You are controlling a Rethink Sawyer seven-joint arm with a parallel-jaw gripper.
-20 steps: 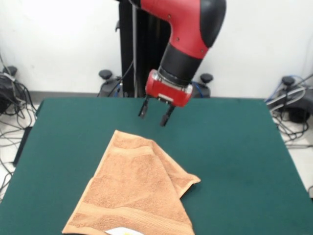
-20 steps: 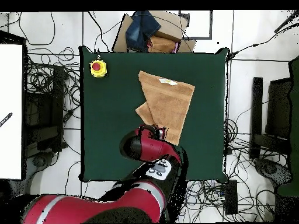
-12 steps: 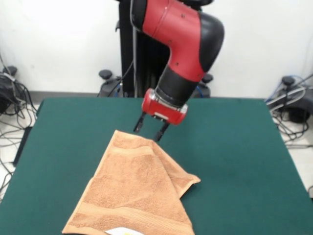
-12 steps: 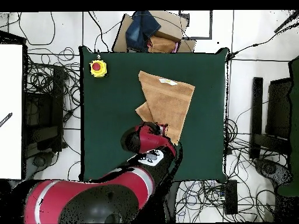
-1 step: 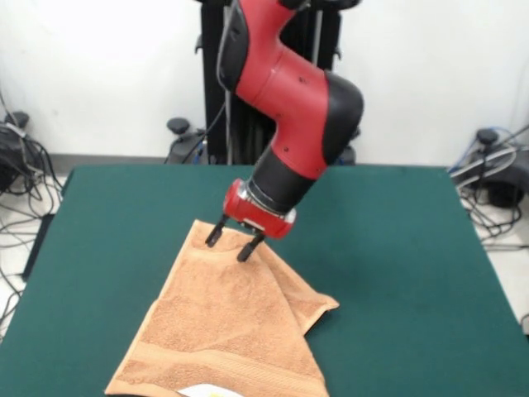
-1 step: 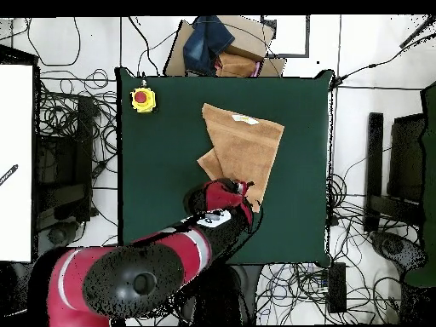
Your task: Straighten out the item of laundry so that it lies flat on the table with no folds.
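While the gripper point(image 5: 231, 243) hovers with jaws spread over the hand towel's point(image 5: 227, 322) far corner, it should pinch only the folded-over top layer, then peel it sideways. On the green table point(image 5: 397, 248), the towel's long axis runs from that corner toward the label end.

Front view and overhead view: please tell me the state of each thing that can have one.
towel: lying on the table, partly folded, one flap tucked under on its side.
gripper: open, fingers pointing down just over the towel's far corner.
table: bearing the towel.
red button: on its yellow box at a table corner.
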